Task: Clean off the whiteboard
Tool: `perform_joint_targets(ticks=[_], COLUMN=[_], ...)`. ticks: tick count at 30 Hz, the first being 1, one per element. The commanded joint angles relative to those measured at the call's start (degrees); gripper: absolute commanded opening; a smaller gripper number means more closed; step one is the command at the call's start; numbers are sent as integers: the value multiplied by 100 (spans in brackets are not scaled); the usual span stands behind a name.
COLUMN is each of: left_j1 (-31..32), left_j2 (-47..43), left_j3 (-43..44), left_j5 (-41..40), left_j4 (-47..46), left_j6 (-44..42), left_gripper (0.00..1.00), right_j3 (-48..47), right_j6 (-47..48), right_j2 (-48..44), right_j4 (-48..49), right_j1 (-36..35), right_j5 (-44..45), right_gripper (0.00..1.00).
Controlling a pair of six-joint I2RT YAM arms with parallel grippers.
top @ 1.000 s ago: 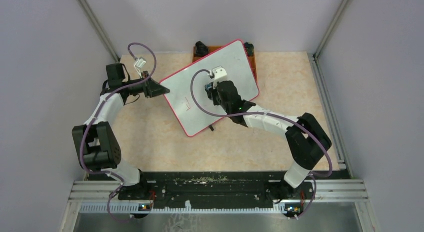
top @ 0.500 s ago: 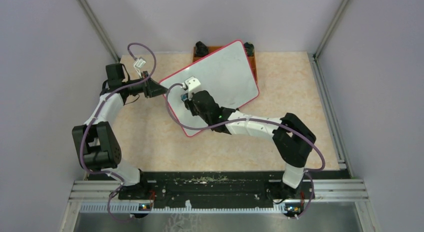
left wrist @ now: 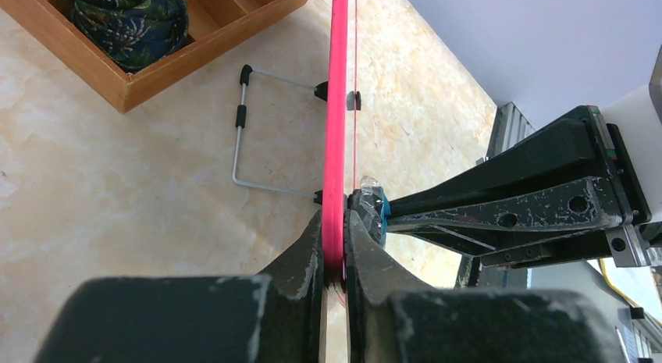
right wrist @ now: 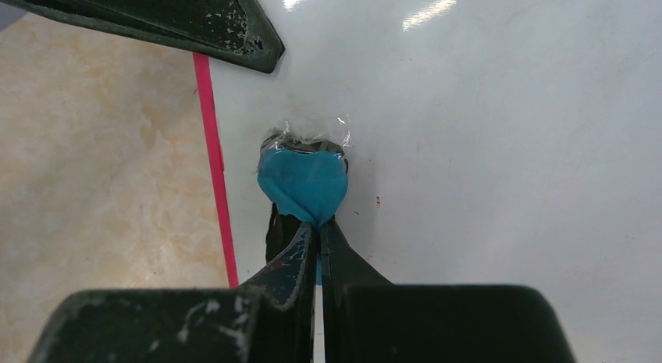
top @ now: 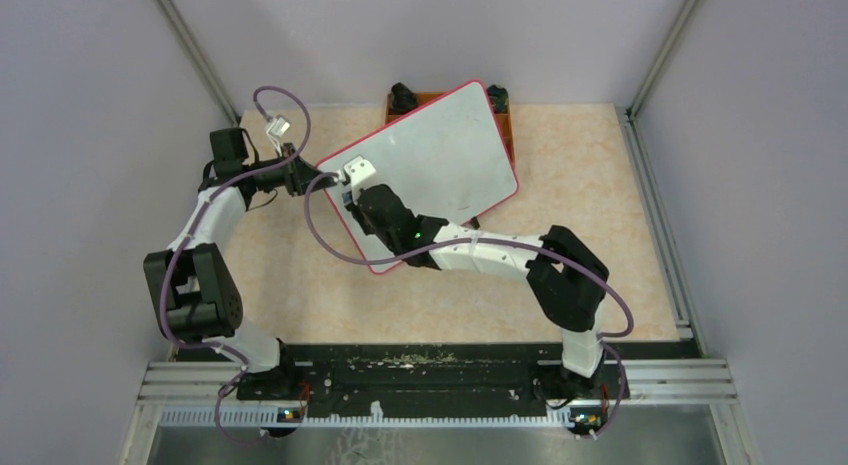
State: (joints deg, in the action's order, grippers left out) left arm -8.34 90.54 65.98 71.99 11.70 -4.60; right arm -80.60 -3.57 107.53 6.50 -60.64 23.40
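Top external view showed the whiteboard [top: 440, 155] propped aslant on the worktop [top: 580, 205], its far corner over the wooden tray [top: 508, 135]. At the board's left rim the left gripper [left wrist: 336, 250] was clenched on the red edge — evidently to steady it. The right gripper [right wrist: 318, 226], clamped on a blue wiping pad [right wrist: 303, 183], pressed that pad to the white face just inside the same rim.

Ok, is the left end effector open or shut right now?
Shut on the whiteboard: the left end effector has a finger on each face of the red rim, no gap.
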Motion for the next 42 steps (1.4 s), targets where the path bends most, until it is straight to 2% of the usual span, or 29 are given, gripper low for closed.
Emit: perform_joint_targets(ticks=[1, 7, 12, 18, 24, 30, 37, 42], left_j1=[171, 171, 170, 184, 189, 192, 197, 193], left_j2=[-117, -124, -101, -45, -70, -90, -107, -117], left_j3=[106, 126, 139, 167, 170, 165, 150, 168], left_j5=[280, 290, 298, 314, 273, 268, 257, 263], left_j4=[21, 26, 25, 25, 25, 34, 75, 86], left_j6=[-470, -459, -456, -434, -436, -446, -483, -499], left_gripper=[0, 0, 0, 0, 0, 0, 0, 0], right_j3=[218, 1123, 1644, 1757, 1505, 1172, 1052, 1478], right_j6=[24, 8, -96, -261, -225, -340, -232, -210], right_j2=[-61, -916, -1479, -1392, -787, -337, -282, -736], right_j4=[337, 514, 607, 825, 1153, 1205, 974, 949], right_j1=[159, 824, 1292, 1097, 308, -148, 12, 585], right_j5=[167, 370, 177, -268, -316, -364, 8, 101], right_gripper=[0, 0, 0, 0, 0, 0, 0, 0])
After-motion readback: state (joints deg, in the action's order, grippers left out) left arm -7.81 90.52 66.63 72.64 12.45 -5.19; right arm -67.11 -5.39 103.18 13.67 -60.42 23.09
